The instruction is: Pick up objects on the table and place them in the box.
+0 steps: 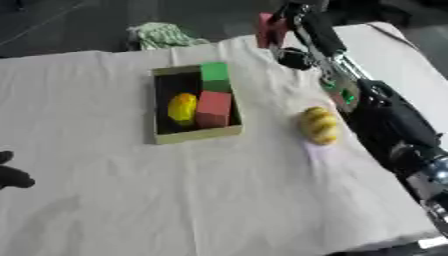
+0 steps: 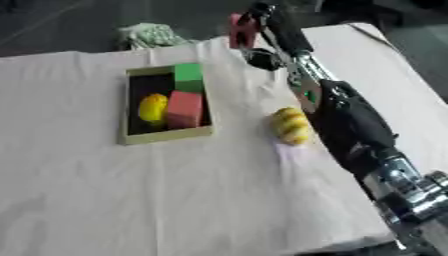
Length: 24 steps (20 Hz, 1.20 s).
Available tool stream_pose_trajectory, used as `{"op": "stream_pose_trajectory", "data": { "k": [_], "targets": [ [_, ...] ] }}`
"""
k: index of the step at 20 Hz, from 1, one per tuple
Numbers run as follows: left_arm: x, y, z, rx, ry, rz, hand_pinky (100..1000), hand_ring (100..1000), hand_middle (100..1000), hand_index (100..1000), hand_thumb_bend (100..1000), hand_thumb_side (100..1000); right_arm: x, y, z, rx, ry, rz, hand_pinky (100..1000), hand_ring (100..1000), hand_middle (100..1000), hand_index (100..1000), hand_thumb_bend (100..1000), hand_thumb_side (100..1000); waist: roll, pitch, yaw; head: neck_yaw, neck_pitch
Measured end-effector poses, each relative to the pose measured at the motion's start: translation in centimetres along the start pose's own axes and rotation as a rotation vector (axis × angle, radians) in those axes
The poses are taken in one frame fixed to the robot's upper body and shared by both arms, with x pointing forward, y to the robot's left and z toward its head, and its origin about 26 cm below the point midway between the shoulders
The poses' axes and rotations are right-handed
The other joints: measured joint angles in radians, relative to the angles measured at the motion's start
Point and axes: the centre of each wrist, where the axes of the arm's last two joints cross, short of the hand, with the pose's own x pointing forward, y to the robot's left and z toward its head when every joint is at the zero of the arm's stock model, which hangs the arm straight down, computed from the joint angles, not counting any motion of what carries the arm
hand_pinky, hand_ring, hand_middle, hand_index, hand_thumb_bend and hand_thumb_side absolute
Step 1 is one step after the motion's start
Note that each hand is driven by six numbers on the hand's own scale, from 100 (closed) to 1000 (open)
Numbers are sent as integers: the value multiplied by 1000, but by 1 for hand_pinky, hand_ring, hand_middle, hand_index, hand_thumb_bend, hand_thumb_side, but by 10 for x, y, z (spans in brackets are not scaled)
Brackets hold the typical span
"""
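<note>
Left eye view: your table (image 1: 105, 200), under a white cloth, carries the box (image 1: 198, 135) at centre-left, already holding a green block (image 1: 214, 71), a red block (image 1: 213, 107) and a yellow fruit (image 1: 182, 107). Your right arm reaches along the right side to the far edge, where your right hand (image 1: 284, 25) is clenched round a red object (image 1: 264, 27). It sits up and right of the box, so the carry runs leftward and toward you. A yellow striped object (image 1: 319, 125) lies beside that forearm, its long axis running near to far. Your left hand (image 1: 13, 175) rests at the left edge; its fingers cannot be judged.
</note>
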Motion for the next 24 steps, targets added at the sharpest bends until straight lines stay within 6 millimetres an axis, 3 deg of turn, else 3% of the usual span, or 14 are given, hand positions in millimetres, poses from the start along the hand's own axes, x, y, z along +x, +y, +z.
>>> {"op": "stream_pose_trajectory", "data": {
  "k": [5, 11, 23, 24],
  "targets": [
    [0, -1, 0, 2, -2, 7, 817, 642, 587, 831, 100, 649, 36, 8, -20, 46, -148, -69, 506, 530, 181, 305, 100, 100, -3, -1, 13, -10, 0],
    [0, -1, 0, 1, -3, 10, 817, 642, 587, 831, 100, 649, 63, 28, -29, 139, -216, -129, 516, 542, 186, 311, 100, 100, -4, -2, 24, -16, -2],
    [0, -1, -1, -7, -6, 18, 816, 642, 586, 831, 100, 645, 78, 59, -27, 287, -260, -93, 559, 586, 229, 365, 100, 100, 2, -6, 39, -24, -3],
    [0, -1, -1, -7, -5, 18, 816, 642, 586, 831, 100, 649, 78, 59, -26, 293, -261, -86, 624, 644, 337, 481, 100, 100, 2, -6, 39, -25, -3]
  ]
}}
